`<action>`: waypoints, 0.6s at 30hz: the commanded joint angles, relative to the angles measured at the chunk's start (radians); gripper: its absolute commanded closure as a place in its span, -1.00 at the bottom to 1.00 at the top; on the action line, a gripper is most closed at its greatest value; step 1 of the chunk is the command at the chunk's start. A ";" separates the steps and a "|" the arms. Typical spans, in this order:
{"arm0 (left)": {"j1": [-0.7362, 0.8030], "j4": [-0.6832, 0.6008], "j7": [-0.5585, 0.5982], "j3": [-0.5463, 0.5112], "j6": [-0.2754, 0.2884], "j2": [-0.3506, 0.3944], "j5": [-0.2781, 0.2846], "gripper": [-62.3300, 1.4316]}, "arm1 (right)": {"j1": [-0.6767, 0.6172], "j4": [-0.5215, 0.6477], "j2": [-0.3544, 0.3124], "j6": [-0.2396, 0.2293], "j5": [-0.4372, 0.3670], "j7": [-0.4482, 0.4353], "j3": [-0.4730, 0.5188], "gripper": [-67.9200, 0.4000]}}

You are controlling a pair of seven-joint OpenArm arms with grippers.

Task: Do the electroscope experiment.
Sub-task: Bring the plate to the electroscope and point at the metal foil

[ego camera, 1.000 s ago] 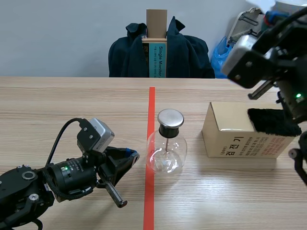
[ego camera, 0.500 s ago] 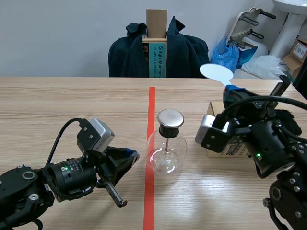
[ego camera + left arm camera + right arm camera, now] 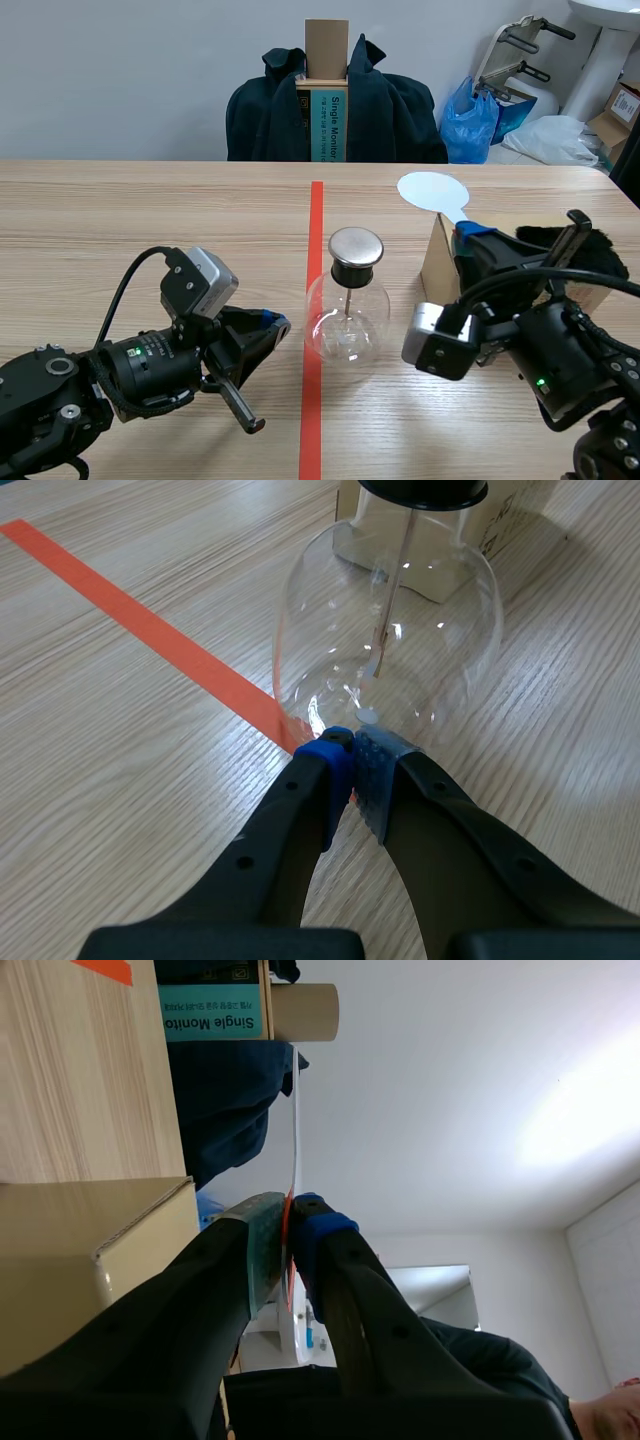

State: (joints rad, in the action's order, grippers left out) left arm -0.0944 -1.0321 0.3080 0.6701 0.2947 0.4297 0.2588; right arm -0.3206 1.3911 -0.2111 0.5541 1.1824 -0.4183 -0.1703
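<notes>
Room: pale wall; a dark jacket (image 3: pixel 390 115) hangs over a chair at the table's far edge, with a blue bag (image 3: pixel 470 110) beside it.
Surface: light wooden table (image 3: pixel 150 220) with an orange-red tape line (image 3: pixel 315 300) running down its middle.
Electroscope (image 3: pixel 347 320): clear glass flask with a black neck and a round metal cap (image 3: pixel 356 245). It stands upright just right of the tape line, and a thin rod hangs inside.
Left gripper (image 3: pixel 352 742): low over the table, fingers closed together on nothing, blue pads at the flask's base. Whether they touch the glass cannot be told.
Right gripper (image 3: pixel 470 235): raised by the near corner of the cardboard box (image 3: pixel 437 268), fingers pinched on the stem of a white disc (image 3: pixel 432 190).
Disc position: above and right of the metal cap, apart from it.
Black cloth (image 3: pixel 598 243): on top of the box, partly hidden by the right arm.
</notes>
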 commanded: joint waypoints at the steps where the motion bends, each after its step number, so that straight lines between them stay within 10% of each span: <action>1: -0.003 -0.027 0.016 -0.006 0.003 -0.003 0.007 0.87 | 0.000 0.018 -0.013 0.015 -0.004 -0.004 0.006 0.97; 18: -0.003 -0.027 0.017 -0.006 0.003 -0.003 0.006 0.87 | -0.010 0.018 -0.013 0.060 0.000 -0.119 0.008 0.97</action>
State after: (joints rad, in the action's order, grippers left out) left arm -0.0944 -1.0321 0.3080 0.6701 0.2947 0.4297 0.2588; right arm -0.3336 1.3911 -0.2111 0.5991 1.1870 -0.5301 -0.1703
